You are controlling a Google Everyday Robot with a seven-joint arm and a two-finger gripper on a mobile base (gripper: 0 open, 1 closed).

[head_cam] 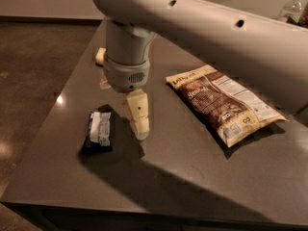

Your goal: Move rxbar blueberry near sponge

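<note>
The rxbar blueberry (pixel 99 130), a dark navy wrapper with a white label panel, lies flat near the left edge of the dark table (pixel 183 177). My gripper (pixel 140 132) hangs from the arm's grey wrist and points down at the table, just to the right of the bar and apart from it. It holds nothing that I can see. The sponge (pixel 100 56), pale yellow, lies at the far left of the table. The arm's wrist hides most of it, so only its left end shows.
A large brown-and-cream chip bag (pixel 224 102) lies on the right half of the table. A clear bottle (pixel 294 6) stands at the far right corner. The table's left edge runs close beside the bar, with floor beyond it.
</note>
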